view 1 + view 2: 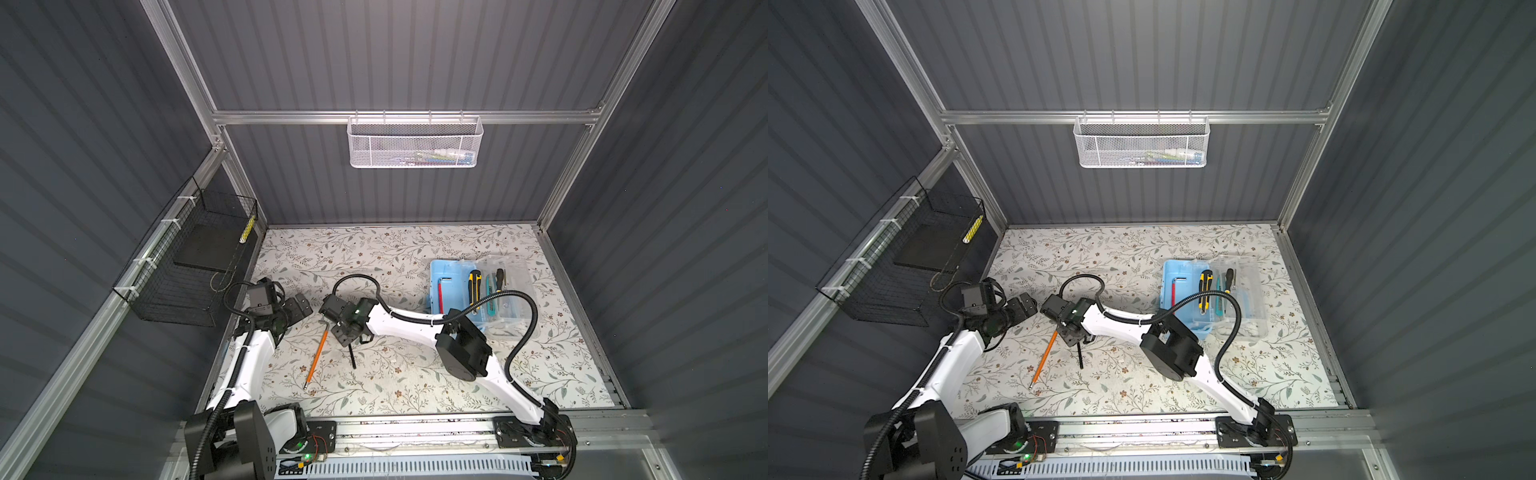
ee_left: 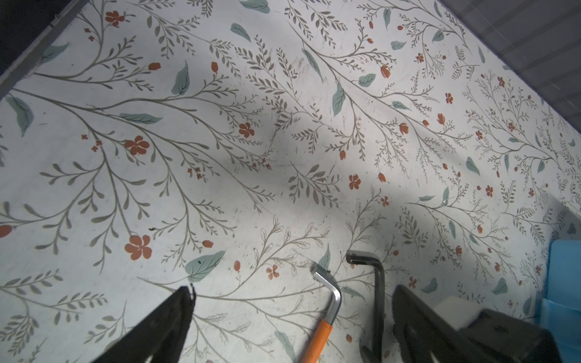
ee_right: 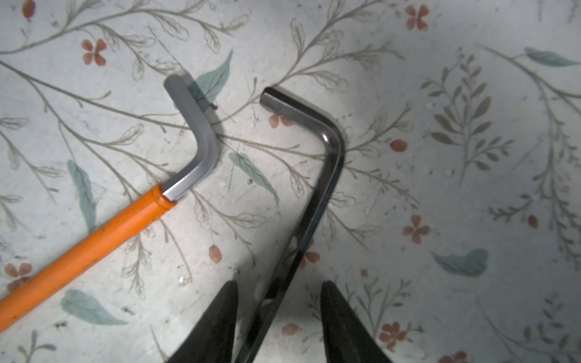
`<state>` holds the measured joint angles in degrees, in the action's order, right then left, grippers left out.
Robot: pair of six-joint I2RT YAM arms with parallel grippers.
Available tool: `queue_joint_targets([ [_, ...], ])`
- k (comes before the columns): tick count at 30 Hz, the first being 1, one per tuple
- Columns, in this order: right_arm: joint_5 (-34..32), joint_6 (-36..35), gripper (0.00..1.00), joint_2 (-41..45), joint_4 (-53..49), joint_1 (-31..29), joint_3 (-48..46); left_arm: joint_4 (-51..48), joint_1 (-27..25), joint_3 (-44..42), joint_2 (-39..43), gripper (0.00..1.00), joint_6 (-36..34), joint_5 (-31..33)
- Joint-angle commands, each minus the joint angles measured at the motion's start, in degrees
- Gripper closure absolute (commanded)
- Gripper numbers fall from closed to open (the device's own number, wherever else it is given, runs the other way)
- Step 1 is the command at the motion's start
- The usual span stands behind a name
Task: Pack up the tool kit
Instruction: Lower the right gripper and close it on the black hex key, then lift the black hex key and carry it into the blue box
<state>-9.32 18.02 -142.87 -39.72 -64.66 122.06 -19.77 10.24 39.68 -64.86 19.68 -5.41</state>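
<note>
The tool kit's light-blue box lies at the right of the table with its clear lid swung open. A red hex key, a yellow-black knife and a screwdriver lie inside. An orange-handled hex key and a black hex key lie left of centre. My right gripper hangs low over the black hex key, open, with the shaft running between the fingers and a gap on each side. My left gripper stands wide open and empty, just left of the orange key.
A white mesh basket hangs on the back rail and a black wire basket on the left wall. My right arm's elbow and its cable cross the near corner of the box.
</note>
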Motion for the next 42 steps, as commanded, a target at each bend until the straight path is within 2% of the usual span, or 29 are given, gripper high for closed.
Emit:
queue_joint_targets([
  [1, 1.5, 1.08, 0.62, -2.76, -6.37, -0.5, 1.61, -0.27, 1.27, -0.13, 0.98, 0.01, 0.53, 1.49],
  [8, 4.13, 8.34, 0.66, -4.06, -12.13, -0.63, 4.41, -0.45, 1.27, -0.23, 1.3, 0.0, 0.45, 1.9],
  [15, 4.15, 9.22, 0.67, -7.39, -14.46, -0.57, 8.23, -0.53, 1.27, -0.09, 1.37, 0.01, 0.46, 1.63],
  [17, 4.09, 9.12, 0.73, -7.77, -14.46, -0.64, 8.46, -0.49, 1.27, -0.21, 1.41, 0.0, 0.46, 1.59],
  [28, 2.25, 10.43, 0.82, -6.95, -15.28, -0.04, 8.0, -0.33, 1.27, -0.52, 1.73, 0.01, 0.49, 1.16],
  [42, -1.01, 14.01, 0.96, 6.27, -7.13, 3.6, -8.69, -0.09, 1.27, -0.58, 1.51, 0.01, 0.28, 1.0],
])
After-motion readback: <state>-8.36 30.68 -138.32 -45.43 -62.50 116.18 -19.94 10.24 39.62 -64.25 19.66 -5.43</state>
